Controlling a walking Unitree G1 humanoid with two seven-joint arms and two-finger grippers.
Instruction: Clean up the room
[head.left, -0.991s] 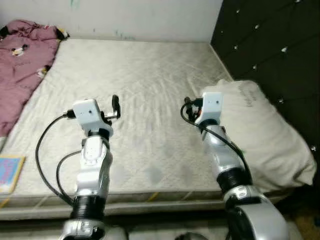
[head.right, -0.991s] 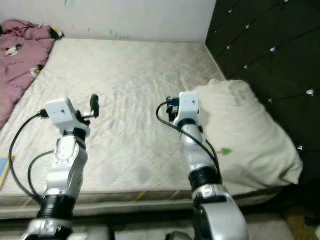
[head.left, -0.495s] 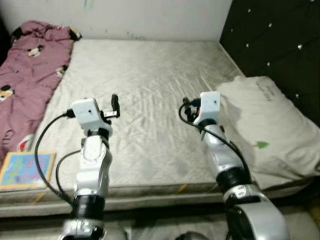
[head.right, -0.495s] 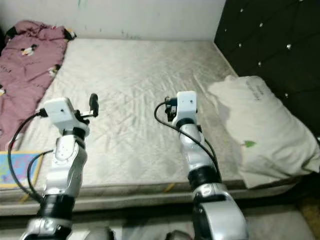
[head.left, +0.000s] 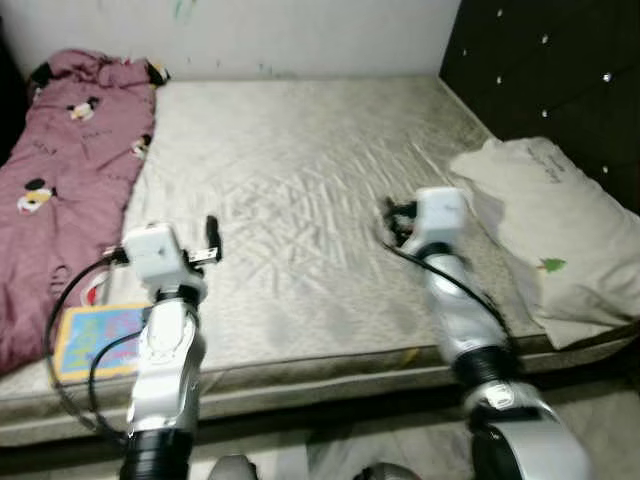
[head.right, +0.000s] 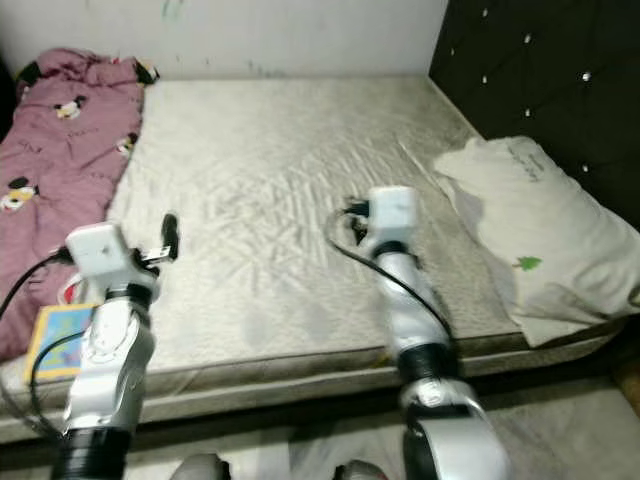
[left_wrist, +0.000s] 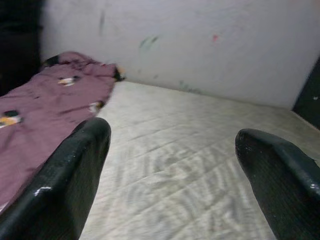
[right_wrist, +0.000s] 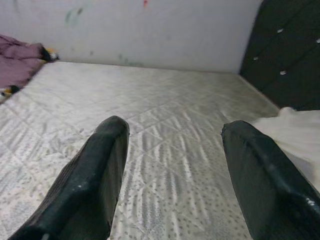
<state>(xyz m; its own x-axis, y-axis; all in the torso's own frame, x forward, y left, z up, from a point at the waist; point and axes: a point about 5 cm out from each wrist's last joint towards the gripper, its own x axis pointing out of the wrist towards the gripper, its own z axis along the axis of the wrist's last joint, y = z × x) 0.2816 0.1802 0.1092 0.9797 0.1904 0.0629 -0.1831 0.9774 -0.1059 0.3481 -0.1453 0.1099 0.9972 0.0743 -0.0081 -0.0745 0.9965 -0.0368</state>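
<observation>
While both arms raised over mattress (head.left: 300, 200), left gripper (left_wrist: 170, 165) and right gripper (right_wrist: 172, 165) fingers spread, empty. Blanket (head.left: 70, 170) crumpled along left edge, book (head.left: 100, 335) at near corner. Judgement: reach book first, approach low, grip edge.

I see a matt quilted cloth mattress (head.left: 300, 200). Soft maroon printed blanket (head.left: 70, 160), creased cream pillow (head.left: 545, 235). Glossy black plastic fingers (left_wrist: 65, 185), silver metal arms.
</observation>
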